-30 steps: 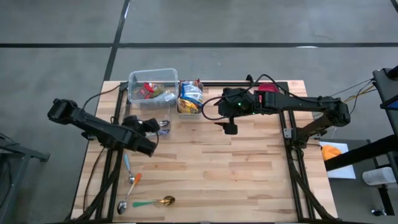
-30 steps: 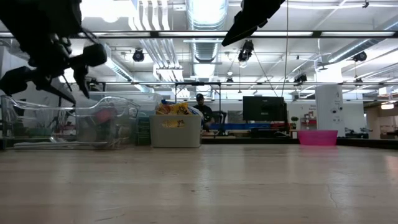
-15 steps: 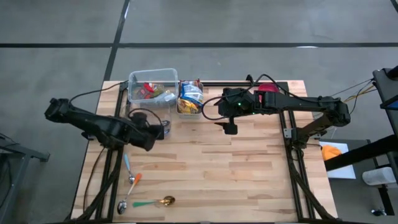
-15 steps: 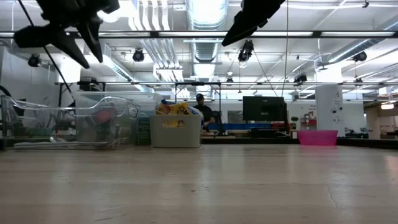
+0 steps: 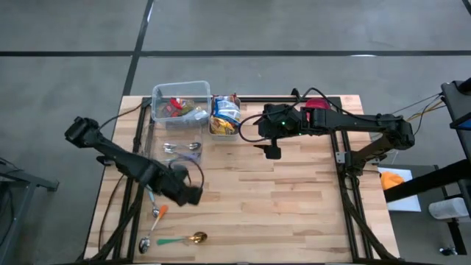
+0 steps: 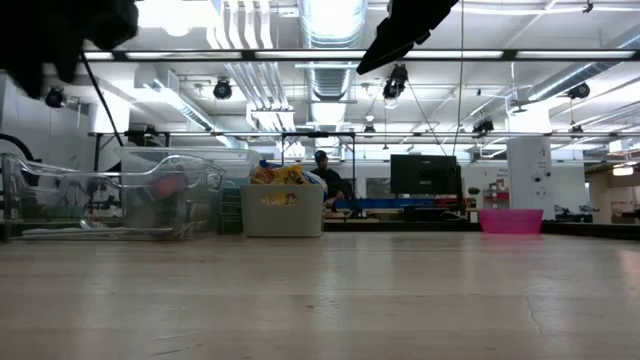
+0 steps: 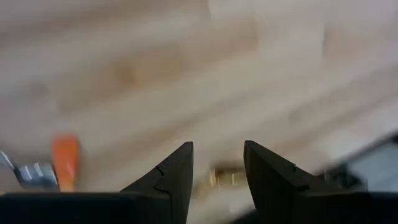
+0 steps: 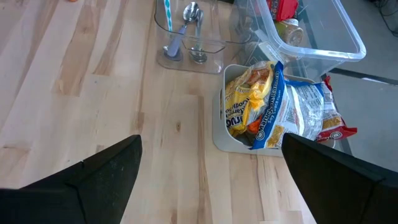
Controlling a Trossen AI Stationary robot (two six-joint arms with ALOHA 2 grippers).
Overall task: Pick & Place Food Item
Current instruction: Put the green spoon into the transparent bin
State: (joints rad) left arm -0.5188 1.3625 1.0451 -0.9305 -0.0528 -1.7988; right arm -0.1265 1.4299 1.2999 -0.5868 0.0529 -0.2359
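Grey concrete floor point(image 5: 294, 29) around the table, crossed by dark seam lines. Low view: open hall behind, white ceiling with rows of strip lights point(image 6: 330, 55) and a round ventilation duct point(image 6: 328, 20). A dark monitor point(image 6: 424, 174) stands at the back on a bench, a pink tub point(image 6: 510, 221) beside it to the right. A seated person point(image 6: 324, 178) is near the middle; white pillar point(image 6: 528, 170) at right
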